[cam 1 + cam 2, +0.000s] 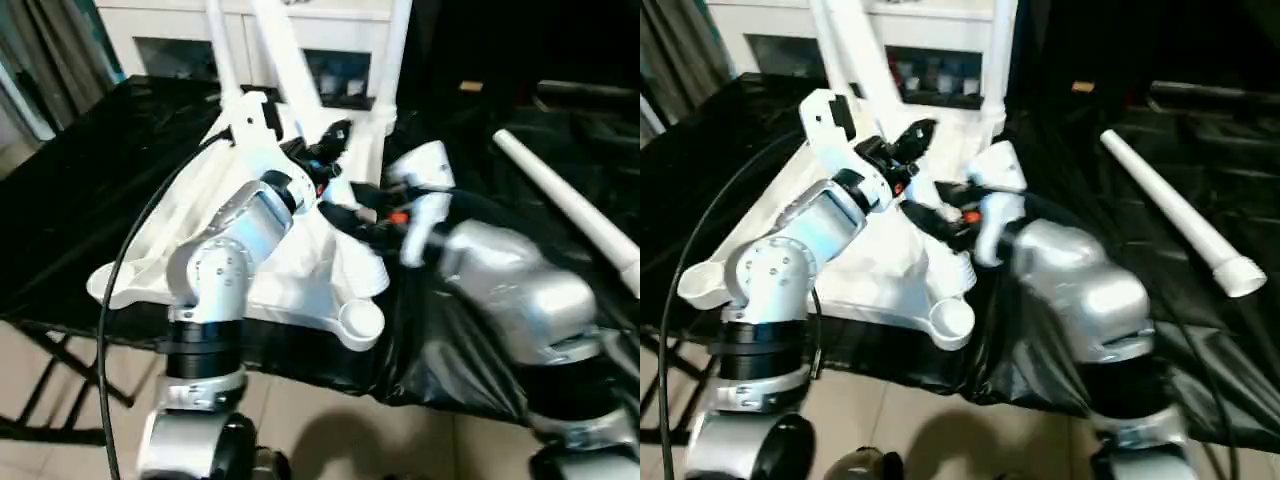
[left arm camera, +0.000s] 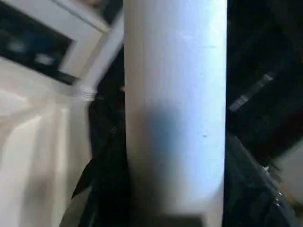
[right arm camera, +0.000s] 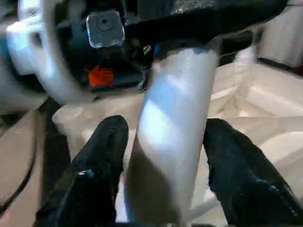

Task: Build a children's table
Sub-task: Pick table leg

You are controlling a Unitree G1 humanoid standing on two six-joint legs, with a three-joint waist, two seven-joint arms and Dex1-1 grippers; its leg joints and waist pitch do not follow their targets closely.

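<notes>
Silver forearms foremost. Right gripper spread, black fingers flanking a leaning white leg, gaps either side. Left gripper higher on that leg; grip unclear. Upturned tabletop beneath, on black-draped table. Spare leg lying rightward.

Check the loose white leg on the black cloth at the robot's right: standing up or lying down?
Lying down. The loose leg rests flat along the black cloth, apart from the tabletop, its flared end toward the robot.
</notes>
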